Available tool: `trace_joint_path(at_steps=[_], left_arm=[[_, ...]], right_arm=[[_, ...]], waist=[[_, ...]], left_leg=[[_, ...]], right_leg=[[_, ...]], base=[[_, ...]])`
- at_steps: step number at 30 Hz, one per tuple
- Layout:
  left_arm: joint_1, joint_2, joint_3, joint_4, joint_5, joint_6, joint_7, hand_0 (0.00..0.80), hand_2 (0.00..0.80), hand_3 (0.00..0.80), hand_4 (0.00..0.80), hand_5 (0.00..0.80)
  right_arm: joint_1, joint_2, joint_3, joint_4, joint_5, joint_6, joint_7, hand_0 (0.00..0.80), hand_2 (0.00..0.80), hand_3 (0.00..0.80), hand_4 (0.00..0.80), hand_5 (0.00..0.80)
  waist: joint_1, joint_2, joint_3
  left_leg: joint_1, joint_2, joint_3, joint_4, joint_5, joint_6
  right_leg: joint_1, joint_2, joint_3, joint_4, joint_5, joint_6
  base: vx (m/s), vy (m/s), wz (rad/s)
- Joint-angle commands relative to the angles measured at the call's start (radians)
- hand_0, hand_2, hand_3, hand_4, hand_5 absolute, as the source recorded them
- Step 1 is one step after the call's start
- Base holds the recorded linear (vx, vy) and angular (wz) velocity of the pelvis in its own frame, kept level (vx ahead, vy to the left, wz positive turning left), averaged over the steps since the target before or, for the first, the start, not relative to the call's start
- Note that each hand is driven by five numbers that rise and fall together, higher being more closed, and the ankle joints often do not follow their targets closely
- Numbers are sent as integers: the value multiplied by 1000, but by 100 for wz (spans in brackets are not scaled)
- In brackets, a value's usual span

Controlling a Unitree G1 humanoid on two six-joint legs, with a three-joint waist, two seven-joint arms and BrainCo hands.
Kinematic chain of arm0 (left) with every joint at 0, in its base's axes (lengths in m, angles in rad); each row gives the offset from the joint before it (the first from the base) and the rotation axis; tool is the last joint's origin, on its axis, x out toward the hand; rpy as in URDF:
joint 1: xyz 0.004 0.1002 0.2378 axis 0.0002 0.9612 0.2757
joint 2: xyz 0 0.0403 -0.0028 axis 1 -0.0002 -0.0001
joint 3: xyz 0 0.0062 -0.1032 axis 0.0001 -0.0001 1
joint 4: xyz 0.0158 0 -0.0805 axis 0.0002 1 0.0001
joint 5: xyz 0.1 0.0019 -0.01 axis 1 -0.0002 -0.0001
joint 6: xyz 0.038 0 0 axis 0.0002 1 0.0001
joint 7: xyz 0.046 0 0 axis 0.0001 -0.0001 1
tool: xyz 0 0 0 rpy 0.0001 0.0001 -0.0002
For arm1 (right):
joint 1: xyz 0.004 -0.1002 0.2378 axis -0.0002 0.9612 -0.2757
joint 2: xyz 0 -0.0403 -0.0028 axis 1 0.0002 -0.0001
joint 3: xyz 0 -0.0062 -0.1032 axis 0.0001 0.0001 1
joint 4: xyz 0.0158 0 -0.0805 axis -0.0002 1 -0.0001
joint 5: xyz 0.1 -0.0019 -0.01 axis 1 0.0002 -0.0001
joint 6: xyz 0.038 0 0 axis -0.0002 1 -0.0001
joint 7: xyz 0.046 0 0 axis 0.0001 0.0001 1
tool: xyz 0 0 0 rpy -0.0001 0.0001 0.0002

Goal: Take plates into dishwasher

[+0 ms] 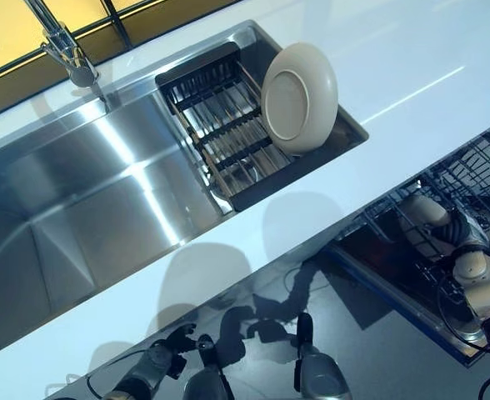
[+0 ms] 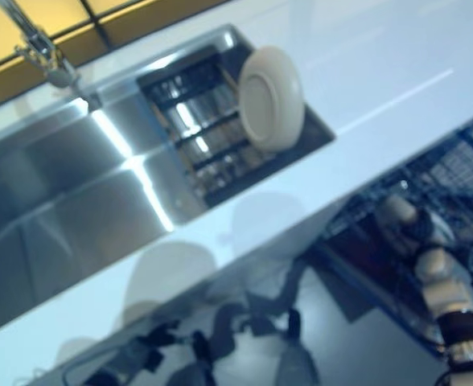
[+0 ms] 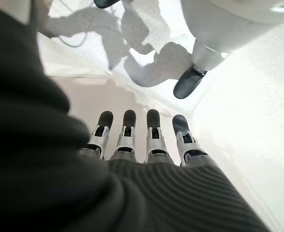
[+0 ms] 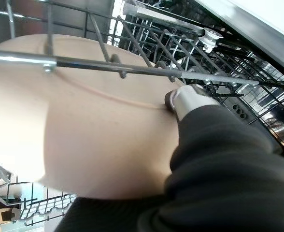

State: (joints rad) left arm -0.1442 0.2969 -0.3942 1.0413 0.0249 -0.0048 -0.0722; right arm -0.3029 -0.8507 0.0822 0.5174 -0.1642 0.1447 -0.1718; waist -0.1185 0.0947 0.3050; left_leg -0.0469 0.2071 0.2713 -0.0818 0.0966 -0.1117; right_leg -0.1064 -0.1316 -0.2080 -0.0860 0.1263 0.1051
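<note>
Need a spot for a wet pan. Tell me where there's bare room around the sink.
Free: the white counter right of the drying rack, the counter strip in front of the sink, and the sink basin left of the rack. Crowded: the rack end holding the upright plate, and the dishwasher basket, where the right hand presses another plate.

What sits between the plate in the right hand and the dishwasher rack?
Nothing visible: the plate held by the right hand is already among the dishwasher rack wires. Another plate waits in the sink's drying rack.
</note>
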Motion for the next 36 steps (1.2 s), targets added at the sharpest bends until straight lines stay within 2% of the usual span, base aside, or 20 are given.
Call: trace_joint_path(at_steps=[1, 8, 15, 21, 28, 36], left_arm=[[-48, 47, -43, 2, -17, -3, -5, 0, 0, 0, 0, 0], [-56, 41, -59, -3, -31, -13, -7, 0, 0, 0, 0, 0], [-68, 39, -62, -7, -28, -7, -12, 0, 0, 0, 0, 0], [-77, 39, -56, -5, -13, 1, -14, 0, 0, 0, 0, 0], [-77, 40, -45, -3, 0, 6, -10, 0, 0, 0, 0, 0], [-71, 36, -21, 2, 15, 11, -9, 0, 0, 0, 0, 0]], right_arm=[[-114, -34, 27, 42, 2, 17, -91, 800, 800, 800, 800, 800], [-159, -24, 35, 61, -2, 40, -137, 800, 800, 800, 800, 800], [-172, 10, 74, 54, 18, 43, -68, 800, 800, 800, 800, 800], [-159, 48, 102, 65, 53, 2, 23, 800, 800, 800, 800, 800], [-123, 74, 98, 26, 31, -20, 35, 800, 800, 800, 800, 800], [-69, 113, 93, -60, 35, -32, 112, 800, 800, 800, 800, 800]], waist=[[14, -77, 6], [18, -62, 16], [21, -66, 15], [23, -77, 12], [16, -87, 5], [6, -100, -7]], left_leg=[[11, 1, -8, -3, 15, -28], [2, -8, -16, -5, 16, -27], [-3, -9, -17, -5, 17, -26], [1, -4, -13, -5, 17, -26], [10, -2, -7, -5, 15, -24], [22, 2, 1, -5, 14, -22]], right_leg=[[-27, -11, 25, 61, -25, -22], [-37, -11, 21, 59, -24, -24], [-39, -9, 19, 54, -21, -24], [-33, -8, 16, 54, -20, -26], [-29, -5, 18, 59, -22, -25], [-16, 0, 19, 56, -23, -25]], base=[[0, 0, 0], [0, 0, 0], [0, 0, 0], [0, 0, 0], [0, 0, 0], [0, 0, 0]])
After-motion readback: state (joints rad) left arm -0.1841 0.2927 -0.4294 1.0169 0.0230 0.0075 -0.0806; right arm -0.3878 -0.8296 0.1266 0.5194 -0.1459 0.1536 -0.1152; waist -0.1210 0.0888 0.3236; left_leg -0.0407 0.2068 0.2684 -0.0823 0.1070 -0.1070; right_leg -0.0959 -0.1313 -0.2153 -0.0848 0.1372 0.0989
